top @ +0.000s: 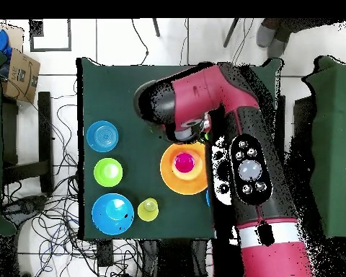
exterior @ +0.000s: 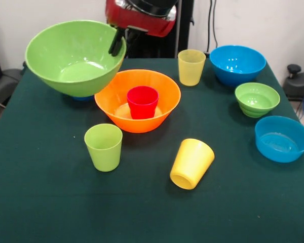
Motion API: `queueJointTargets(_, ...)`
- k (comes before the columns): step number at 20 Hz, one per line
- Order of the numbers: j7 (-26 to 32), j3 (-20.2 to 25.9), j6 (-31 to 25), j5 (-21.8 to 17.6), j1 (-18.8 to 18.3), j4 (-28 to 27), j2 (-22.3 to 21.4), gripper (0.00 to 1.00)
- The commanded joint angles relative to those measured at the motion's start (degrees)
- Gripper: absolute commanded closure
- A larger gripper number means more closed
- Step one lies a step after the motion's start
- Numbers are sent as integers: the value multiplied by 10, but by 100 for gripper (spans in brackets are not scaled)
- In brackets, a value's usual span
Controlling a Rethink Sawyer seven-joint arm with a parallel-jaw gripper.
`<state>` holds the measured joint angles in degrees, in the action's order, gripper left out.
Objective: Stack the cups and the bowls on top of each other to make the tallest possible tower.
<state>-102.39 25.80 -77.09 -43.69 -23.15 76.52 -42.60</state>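
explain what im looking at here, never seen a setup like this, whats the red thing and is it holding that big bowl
The red thing is a robot arm. One picture faces it across the table; the other looks straight down. Its gripper, with black jaws, pinches the rim of the big green bowl, which hangs tilted in the air. Below sits an orange bowl with a red cup inside. Loose on the green cloth: a green cup, a yellow cup on its side, a paler yellow cup, three blue bowls and a small green bowl.
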Motion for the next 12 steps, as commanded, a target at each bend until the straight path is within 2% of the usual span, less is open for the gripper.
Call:
queueJointTargets(1, -39, -32, -14, 10, 37, 56, 0, 100)
queueJointTargets(7, -81, -47, 5, 36, 60, 59, 7, 100)
queueJointTargets(12, -80, -58, 24, 44, 70, 57, 11, 100)
